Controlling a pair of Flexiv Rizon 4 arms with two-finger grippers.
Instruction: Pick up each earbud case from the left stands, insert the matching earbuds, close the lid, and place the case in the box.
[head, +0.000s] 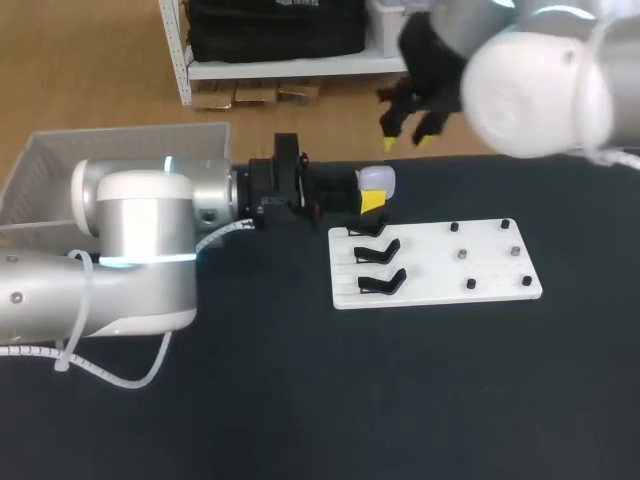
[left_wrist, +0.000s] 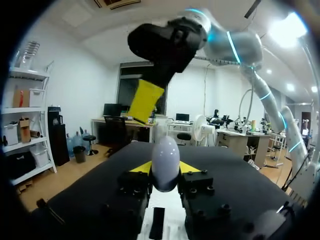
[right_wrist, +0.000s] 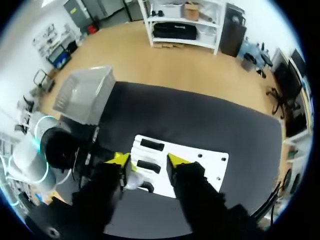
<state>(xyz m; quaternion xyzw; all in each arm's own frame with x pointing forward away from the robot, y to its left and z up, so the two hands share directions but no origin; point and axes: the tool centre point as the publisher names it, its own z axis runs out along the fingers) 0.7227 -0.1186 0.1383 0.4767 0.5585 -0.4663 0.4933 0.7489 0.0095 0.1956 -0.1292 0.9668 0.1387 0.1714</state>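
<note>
A pale, rounded earbud case (head: 377, 179) is held off the table at the far left corner of the white board (head: 440, 275). My left gripper (head: 372, 192) is shut on it. In the left wrist view the case (left_wrist: 165, 157) stands upright between the two yellow tips of the left gripper (left_wrist: 165, 168). My right gripper (head: 407, 142) hangs higher up and behind it, open with nothing between its fingers. One of its yellow fingers (left_wrist: 145, 100) shows above the case. From the right wrist view, the right gripper (right_wrist: 148, 160) looks down on the board (right_wrist: 200, 165) and the case (right_wrist: 133, 180).
Three black stands (head: 378, 252) line the board's left side, and several small pegs (head: 465, 253) dot its right half. A grey box (head: 110, 170) sits at the table's far left, behind my left arm. Dark table surface lies open in front of the board.
</note>
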